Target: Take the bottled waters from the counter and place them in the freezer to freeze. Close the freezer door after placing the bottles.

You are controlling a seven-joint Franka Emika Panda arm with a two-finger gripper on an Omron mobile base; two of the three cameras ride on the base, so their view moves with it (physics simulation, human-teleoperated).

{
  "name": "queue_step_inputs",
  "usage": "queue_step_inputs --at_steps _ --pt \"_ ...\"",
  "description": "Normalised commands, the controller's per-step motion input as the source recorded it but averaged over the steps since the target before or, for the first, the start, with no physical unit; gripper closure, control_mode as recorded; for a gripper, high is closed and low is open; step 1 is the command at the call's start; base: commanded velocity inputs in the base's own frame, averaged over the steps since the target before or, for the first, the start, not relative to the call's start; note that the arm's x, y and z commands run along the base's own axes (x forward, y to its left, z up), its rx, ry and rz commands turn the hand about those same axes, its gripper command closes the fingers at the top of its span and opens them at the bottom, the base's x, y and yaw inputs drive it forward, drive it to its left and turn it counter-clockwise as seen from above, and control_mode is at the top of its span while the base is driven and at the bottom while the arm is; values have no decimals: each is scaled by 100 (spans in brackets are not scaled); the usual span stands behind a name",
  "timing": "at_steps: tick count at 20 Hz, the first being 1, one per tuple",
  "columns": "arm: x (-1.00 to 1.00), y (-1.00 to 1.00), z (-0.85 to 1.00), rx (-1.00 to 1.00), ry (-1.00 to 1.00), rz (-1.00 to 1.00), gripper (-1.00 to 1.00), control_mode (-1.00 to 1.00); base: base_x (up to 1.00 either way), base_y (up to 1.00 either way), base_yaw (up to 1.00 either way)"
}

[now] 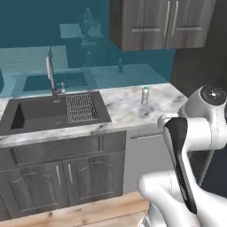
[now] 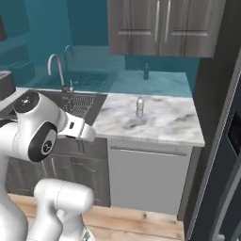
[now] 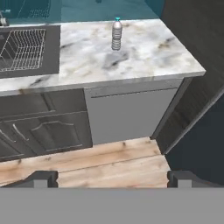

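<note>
Wide-open, empty gripper (image 3: 112, 178) low before cabinets; upright bottle (image 3: 116, 34) well ahead, midway between counter's (image 3: 148, 57) front and back edges.

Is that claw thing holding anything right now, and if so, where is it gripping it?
Nothing is held. The claw is open with only floor between its tips, and the water bottle stands untouched on the counter.

1. Marble bench (image 1: 128, 113) (image 2: 160, 123) (image 3: 144, 52), white-grey with brown veins, over grey cabinet fronts.
2. One bottled water (image 1: 145, 96) (image 2: 140, 106) (image 3: 117, 35) upright on it, blue cap.
3. Dark sink (image 1: 53, 113) (image 2: 77, 104) (image 3: 26, 50) set in at the bottle's 9 o'clock.
</note>
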Motion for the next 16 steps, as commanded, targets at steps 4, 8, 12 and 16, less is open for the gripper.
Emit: queue_step_inputs --at_steps 4,8,12,16 --pt "0 0 0 0 0 0 -100 100 63 68 -34" --pt "0 0 0 0 0 0 -100 100 31 56 -17" --pt "0 0 0 0 0 0 -100 100 13 29 -14" --pt "0 0 0 0 0 0 -100 100 20 4 -16"
